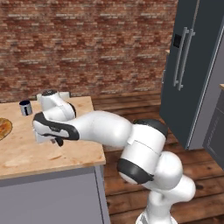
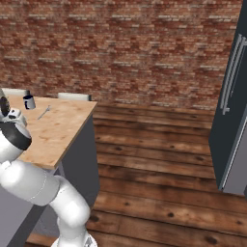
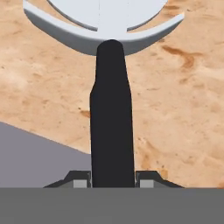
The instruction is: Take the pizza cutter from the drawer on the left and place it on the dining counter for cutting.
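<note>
We note the gripper [image 3: 112, 183] clamped on the pizza cutter [image 3: 111, 122], handle running straight out from the fingers, above the counter [image 3: 175, 131] near its edge.

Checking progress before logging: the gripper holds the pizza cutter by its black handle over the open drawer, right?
Not the drawer. The hand view shows the gripper shut on the pizza cutter's black handle over the dining counter's wood top.

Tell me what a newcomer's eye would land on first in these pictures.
First, the white arm bent low over the dining counter, its gripper shut on the pizza cutter, black handle and pale wheel filling the hand view. Next, the mug at the counter's far edge and the tall dark fridge on the right.
</note>
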